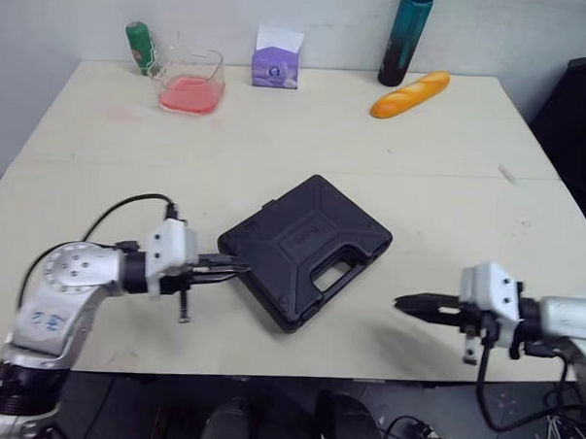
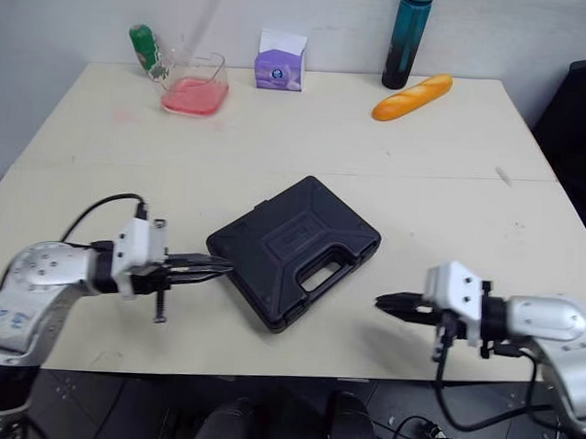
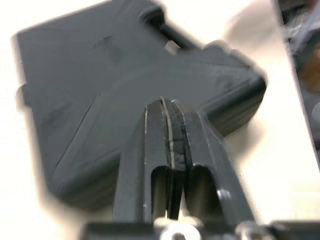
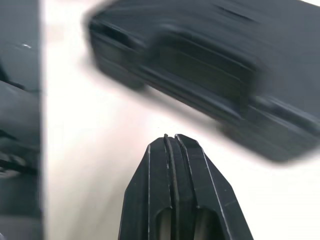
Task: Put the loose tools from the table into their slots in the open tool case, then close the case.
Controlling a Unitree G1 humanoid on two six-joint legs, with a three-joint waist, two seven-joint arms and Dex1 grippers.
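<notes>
Here, the left claw (image 3: 170, 103) is pinched together; perhaps touching closed tool case (image 3: 90, 85).

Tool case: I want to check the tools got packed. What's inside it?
The tool case lies closed, flat on the table. Being shut, it hides its whole inside, so whether any tools sit in its slots cannot be seen.

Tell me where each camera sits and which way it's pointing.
Left eye: on the head, looking forward and down at the table and closed tool case; both arms show.
Right eye: beside it, same scene and arms.
Left wrist: on the left arm, looking along the left gripper, jaws shut, onto the case.
Right wrist: on the right arm, looking along the right gripper, jaws shut, across the table toward the case.
Shared: all four see the case.
</notes>
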